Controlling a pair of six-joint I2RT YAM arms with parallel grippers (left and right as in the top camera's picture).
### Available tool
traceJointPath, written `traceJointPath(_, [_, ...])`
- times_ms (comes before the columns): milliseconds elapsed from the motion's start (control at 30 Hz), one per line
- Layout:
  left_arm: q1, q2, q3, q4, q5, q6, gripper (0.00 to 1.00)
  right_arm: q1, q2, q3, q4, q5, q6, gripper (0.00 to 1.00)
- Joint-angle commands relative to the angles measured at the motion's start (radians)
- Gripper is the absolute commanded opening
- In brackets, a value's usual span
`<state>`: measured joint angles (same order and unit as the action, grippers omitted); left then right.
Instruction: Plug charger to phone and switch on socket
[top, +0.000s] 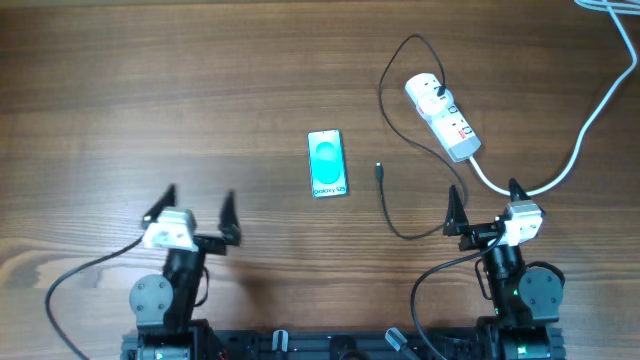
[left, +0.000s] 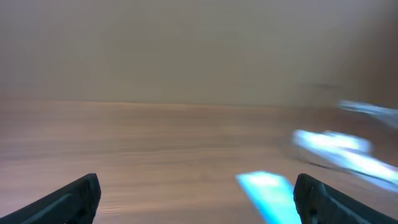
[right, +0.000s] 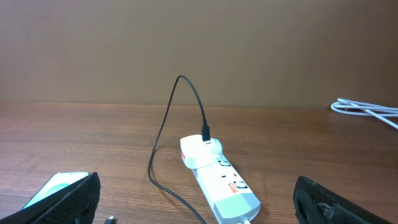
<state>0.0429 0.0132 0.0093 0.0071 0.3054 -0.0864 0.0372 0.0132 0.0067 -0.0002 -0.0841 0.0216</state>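
The phone (top: 327, 164) lies flat mid-table, blue-turquoise screen up; it shows blurred in the left wrist view (left: 267, 194) and at the left edge of the right wrist view (right: 53, 186). The white socket strip (top: 443, 117) lies at the right, with the charger's white plug (right: 201, 151) in its far end. The thin black charger cable (top: 392, 205) loops from the plug down to its connector tip (top: 379, 172), which lies loose right of the phone. My left gripper (top: 198, 208) is open and empty, left of the phone. My right gripper (top: 485, 200) is open and empty, below the socket.
The socket's thick white cord (top: 590, 120) runs from the strip's near end out past the top right corner and shows at the right in the right wrist view (right: 367, 111). The table is brown wood. The left wrist view is motion-blurred.
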Motion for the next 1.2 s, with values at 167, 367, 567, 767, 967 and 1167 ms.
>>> traceJointPath(167, [0.003, -0.006, -0.003, 0.309, 0.584, -0.227, 1.00, -0.004, 0.001, -0.002, 0.002, 0.014, 0.007, 1.00])
traceJointPath(367, [0.003, -0.006, 0.021, 0.588, 0.469, -0.438, 1.00, -0.004, 0.001, -0.002, 0.002, 0.014, 0.007, 1.00])
traceJointPath(567, [0.011, 0.064, 0.220, 0.572, 0.407, -0.436, 1.00, -0.004, 0.001, -0.002, 0.002, 0.014, 0.007, 1.00])
traceJointPath(767, [0.023, 0.523, 0.697, 0.378, 0.628, -0.389, 1.00, -0.004, 0.001, -0.002, 0.002, 0.014, 0.007, 1.00])
traceJointPath(967, [0.016, 1.056, 1.344, -0.590, 0.637, -0.143, 1.00, -0.004, 0.001, -0.002, 0.002, 0.014, 0.007, 1.00])
traceJointPath(1167, [0.008, 1.306, 1.432, -0.651, 0.736, -0.199, 1.00, -0.004, 0.001, -0.002, 0.002, 0.014, 0.007, 1.00])
